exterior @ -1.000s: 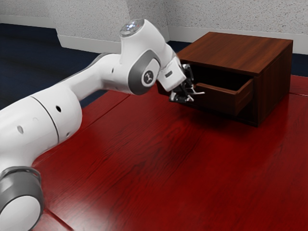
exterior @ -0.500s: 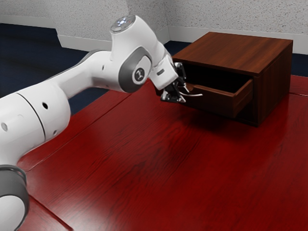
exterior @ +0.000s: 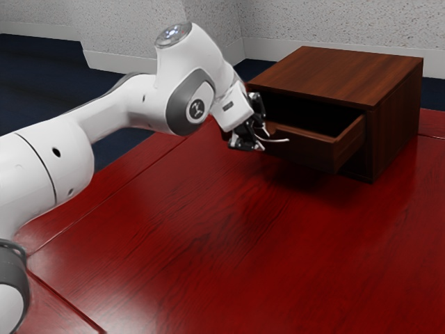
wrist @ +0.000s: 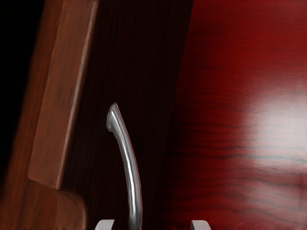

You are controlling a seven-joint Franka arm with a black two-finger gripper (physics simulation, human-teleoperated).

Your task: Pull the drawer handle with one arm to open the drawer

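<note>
Drawer is standing partly out of the brown wooden cabinet, which is sitting on the red table toward the exterior view's right. Its curved metal handle is lying between the fingertips of the black gripper. They are standing spread apart, released rather than clamping the bar.

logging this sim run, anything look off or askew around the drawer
Nothing stands out. The drawer sits partly out of the cabinet, level and square. Its curved metal handle looks intact and lies between the fingers of the open gripper.
</note>
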